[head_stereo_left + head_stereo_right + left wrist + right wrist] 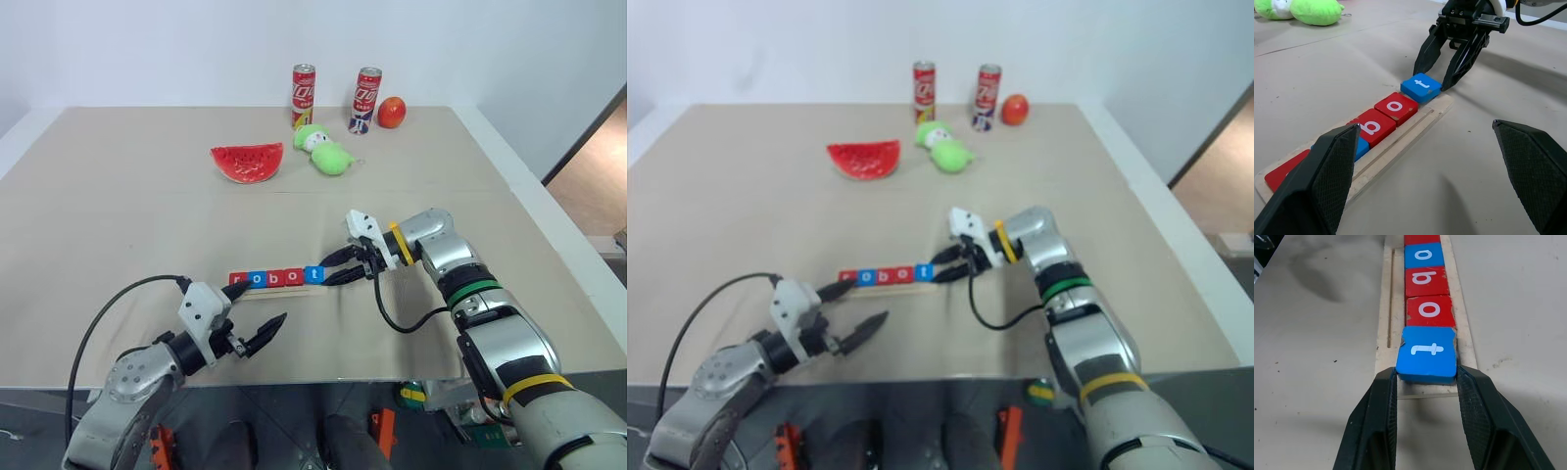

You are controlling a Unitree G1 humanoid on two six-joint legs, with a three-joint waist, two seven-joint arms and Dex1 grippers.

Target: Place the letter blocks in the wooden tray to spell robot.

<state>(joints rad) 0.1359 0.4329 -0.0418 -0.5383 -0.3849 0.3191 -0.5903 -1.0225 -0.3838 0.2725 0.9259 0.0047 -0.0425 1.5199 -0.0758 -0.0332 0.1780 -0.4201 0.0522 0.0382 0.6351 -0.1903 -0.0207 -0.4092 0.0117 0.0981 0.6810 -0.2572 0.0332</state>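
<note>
Beige table (147, 215) against white wall (147, 49).

Left pincer (1435, 181) fingertip hides second block (1358, 148); first block's (1284, 172) letter unseen.

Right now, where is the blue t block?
The blue t block sits at the wooden tray's right end, beside the red o block, between the right pincer's fingers.

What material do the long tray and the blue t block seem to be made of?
The wooden tray looks like pale, unvarnished wood: matte surface with a cut groove. The blue t block seems painted wood or plastic; its smooth blue coat is chipped at the corners, so which one stays unclear.
</note>
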